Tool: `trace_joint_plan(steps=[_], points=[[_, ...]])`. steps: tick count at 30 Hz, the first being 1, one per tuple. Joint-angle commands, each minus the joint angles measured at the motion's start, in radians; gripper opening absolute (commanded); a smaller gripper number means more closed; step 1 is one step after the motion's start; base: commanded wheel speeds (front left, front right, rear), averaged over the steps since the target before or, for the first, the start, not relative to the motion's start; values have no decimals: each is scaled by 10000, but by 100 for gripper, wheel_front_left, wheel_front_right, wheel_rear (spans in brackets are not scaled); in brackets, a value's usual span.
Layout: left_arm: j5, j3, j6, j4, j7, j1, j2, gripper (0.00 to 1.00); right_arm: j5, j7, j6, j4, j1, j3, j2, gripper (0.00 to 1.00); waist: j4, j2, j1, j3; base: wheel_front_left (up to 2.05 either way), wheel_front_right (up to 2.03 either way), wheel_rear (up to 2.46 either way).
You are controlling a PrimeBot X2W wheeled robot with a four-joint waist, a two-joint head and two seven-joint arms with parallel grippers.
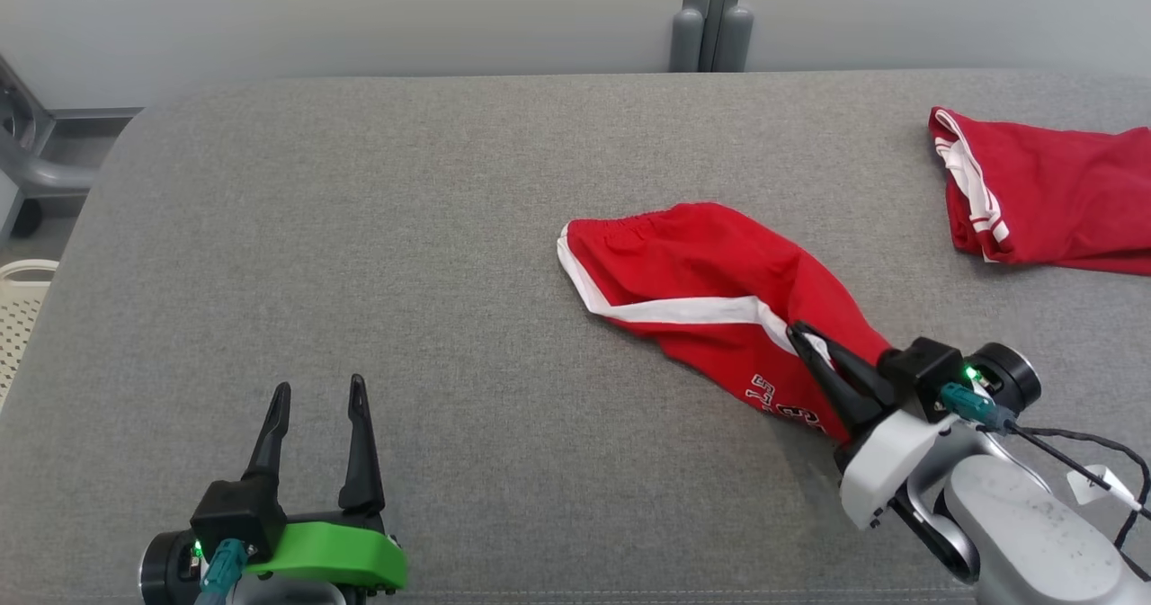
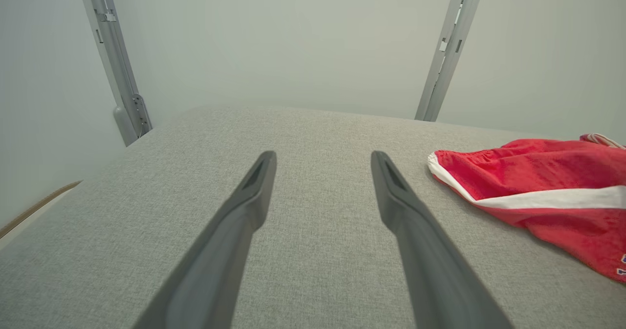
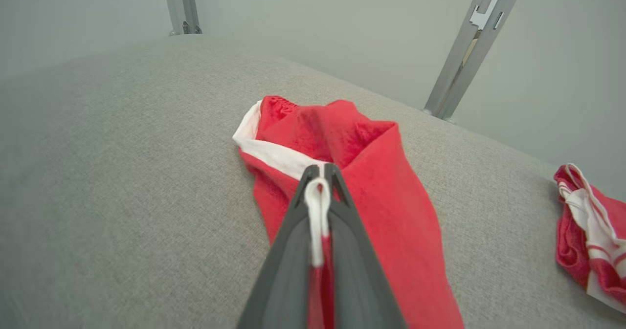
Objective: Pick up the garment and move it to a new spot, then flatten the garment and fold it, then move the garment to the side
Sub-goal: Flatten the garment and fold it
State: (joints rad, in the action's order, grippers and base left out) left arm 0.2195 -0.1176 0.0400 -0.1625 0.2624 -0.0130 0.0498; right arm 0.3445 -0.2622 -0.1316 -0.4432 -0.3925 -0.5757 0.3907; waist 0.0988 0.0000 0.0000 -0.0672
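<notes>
Between jaws of the right gripper point(image 3: 320, 172), the red garment point(image 1: 710, 263) is pinched.

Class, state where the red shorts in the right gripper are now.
In the head view the red shorts lie right of centre on the grey table, pinched by the right gripper, with a second red garment farther right.

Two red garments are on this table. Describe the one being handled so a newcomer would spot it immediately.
On the grey padded table, look just right of centre, where red shorts lie with their gathered waistband toward the left. Unlike the second red garment at the far right edge, these show white lettering and are pinched at their near end by the right gripper.
</notes>
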Motion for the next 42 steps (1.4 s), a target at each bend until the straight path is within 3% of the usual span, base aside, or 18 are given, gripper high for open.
trace_joint_plan(steps=[1,4,12,13,15,20,27,32,42], points=[[44,13,6,2,27,-165,19,100,91,-30,18,89,101,0,138,0,-6,0,0,-2,0,0,0],[53,-7,-17,-53,27,-159,19,100,351,-29,16,460,500,-384,268,0,-8,0,0,36,0,0,0],[24,-37,-51,-130,27,-91,19,100,1005,41,18,-205,734,-1623,370,0,9,0,0,156,0,0,0],[19,-39,-49,-129,27,-81,19,100,1089,45,16,-324,686,-1746,353,29,11,0,0,166,0,0,0],[9,-25,-35,-120,27,-55,19,100,1253,13,16,-368,552,-1838,294,100,6,0,0,176,0,0,0],[-17,29,-14,-100,27,21,19,100,1549,-25,16,50,435,-1870,370,100,-54,0,0,217,0,0,0],[48,-2,9,-81,27,50,19,100,1198,-30,16,1543,946,-854,692,100,-149,0,0,257,0,0,0],[31,-35,-12,-84,27,38,19,100,757,-30,16,931,1010,-147,712,100,-99,0,0,283,0,0,0],[-14,-25,-26,-82,27,-23,19,100,432,536,16,-832,504,-15,314,100,282,0,0,196,0,0,0]])
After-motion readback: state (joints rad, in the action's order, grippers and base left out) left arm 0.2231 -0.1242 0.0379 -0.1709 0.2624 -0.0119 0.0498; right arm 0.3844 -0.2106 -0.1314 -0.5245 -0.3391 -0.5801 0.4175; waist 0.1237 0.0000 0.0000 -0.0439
